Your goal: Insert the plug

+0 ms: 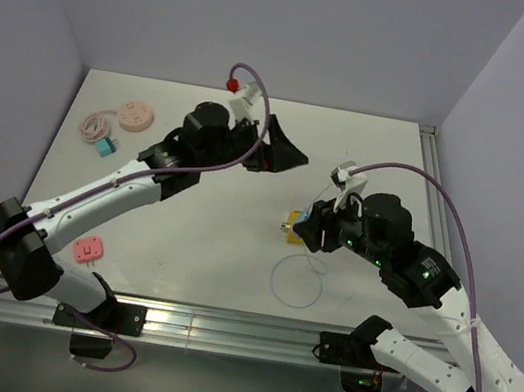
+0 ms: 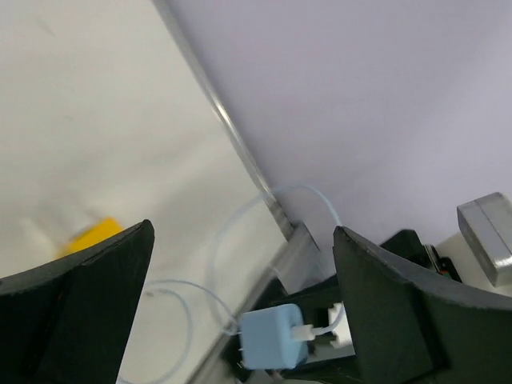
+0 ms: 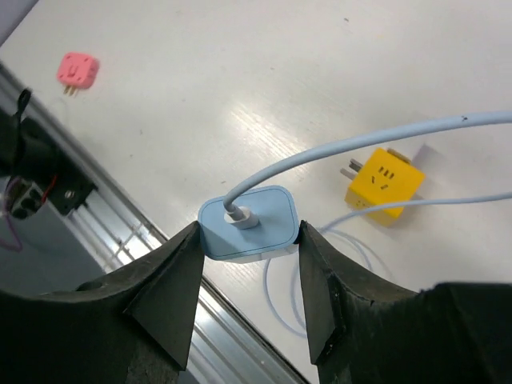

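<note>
My right gripper (image 3: 249, 234) is shut on a light blue charger plug (image 3: 248, 221), with its pale cable (image 3: 352, 144) coming out of the top. It holds the plug above the table. A yellow socket cube (image 3: 384, 186) lies on the table just beyond it; in the top view the cube (image 1: 289, 227) is at the gripper's (image 1: 311, 227) left. My left gripper (image 1: 285, 151) is open and empty, raised over the table's far middle. In the left wrist view its jaws (image 2: 242, 236) frame the blue plug (image 2: 272, 336) and the yellow cube (image 2: 92, 238).
A loop of thin white cable (image 1: 298, 280) lies on the table by the cube. A pink adapter (image 1: 88, 250) sits near the front left. A pink round reel (image 1: 136, 117) and a teal plug (image 1: 105, 147) are at the back left. A metal rail (image 1: 219, 326) runs along the front edge.
</note>
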You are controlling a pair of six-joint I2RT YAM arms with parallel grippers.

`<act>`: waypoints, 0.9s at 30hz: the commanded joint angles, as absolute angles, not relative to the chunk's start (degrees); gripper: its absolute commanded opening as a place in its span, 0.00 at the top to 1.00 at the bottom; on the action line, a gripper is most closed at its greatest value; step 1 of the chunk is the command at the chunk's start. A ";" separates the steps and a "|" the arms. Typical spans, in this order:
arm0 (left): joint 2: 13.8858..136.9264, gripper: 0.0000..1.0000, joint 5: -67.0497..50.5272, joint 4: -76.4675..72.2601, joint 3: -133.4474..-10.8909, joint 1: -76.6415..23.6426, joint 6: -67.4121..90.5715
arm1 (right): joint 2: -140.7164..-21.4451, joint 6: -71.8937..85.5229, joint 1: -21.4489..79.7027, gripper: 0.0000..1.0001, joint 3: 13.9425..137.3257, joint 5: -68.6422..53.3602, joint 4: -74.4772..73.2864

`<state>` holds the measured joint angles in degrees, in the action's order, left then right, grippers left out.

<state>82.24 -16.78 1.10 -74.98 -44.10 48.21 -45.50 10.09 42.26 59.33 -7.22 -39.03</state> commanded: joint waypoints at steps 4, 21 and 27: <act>73.74 0.01 -2.82 -1.58 -67.60 -41.04 44.12 | -44.48 26.61 42.63 1.00 53.10 13.60 -29.19; 64.16 0.24 -0.26 -8.17 -43.34 -41.04 45.79 | -55.89 31.73 42.63 1.00 40.88 31.65 -9.07; 65.74 0.25 -0.26 -7.38 -41.84 -41.04 46.23 | -59.76 32.08 43.06 1.00 36.84 31.20 -1.68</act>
<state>65.58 -1.13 -4.19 -42.33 -40.91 46.19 -59.57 31.90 42.33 38.52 28.91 -10.35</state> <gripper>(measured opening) 0.752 0.543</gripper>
